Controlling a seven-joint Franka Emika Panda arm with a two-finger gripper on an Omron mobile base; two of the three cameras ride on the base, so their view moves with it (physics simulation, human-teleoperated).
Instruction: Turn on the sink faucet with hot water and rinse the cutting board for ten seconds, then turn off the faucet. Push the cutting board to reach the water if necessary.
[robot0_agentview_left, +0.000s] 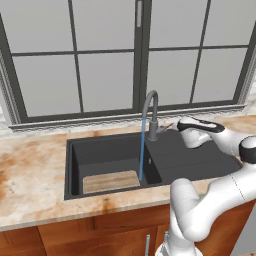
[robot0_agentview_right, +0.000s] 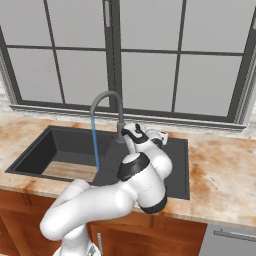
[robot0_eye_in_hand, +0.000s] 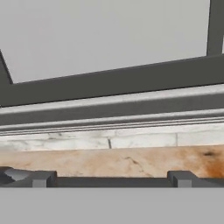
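The sink faucet (robot0_agentview_left: 151, 114) (robot0_agentview_right: 113, 102) stands behind the dark sink (robot0_agentview_left: 73, 150) (robot0_agentview_right: 40, 142), its gooseneck reaching over the basin. The water (robot0_agentview_left: 142, 150) (robot0_agentview_right: 94, 145) falls from it as a thin blue stream into the basin. It comes down at the right end of the cutting board (robot0_agentview_left: 110, 181) (robot0_agentview_right: 69, 171), which lies flat on the basin floor near the front wall. My gripper (robot0_agentview_left: 175, 125) (robot0_agentview_right: 131, 131) (robot0_eye_in_hand: 111, 179) is open and holds nothing. It hovers just right of the faucet's base, by the side lever. Its fingertips (robot0_eye_in_hand: 42, 178) stand wide apart, facing the back counter and window sill.
The ribbed drainboard (robot0_agentview_left: 195, 155) (robot0_agentview_right: 176, 165) lies right of the basin, under my arm. A marbled counter (robot0_agentview_left: 30, 175) (robot0_agentview_right: 220, 170) surrounds the sink. A window with a dark frame (robot0_agentview_left: 142, 55) and a low sill (robot0_eye_in_hand: 113, 109) runs close behind the faucet.
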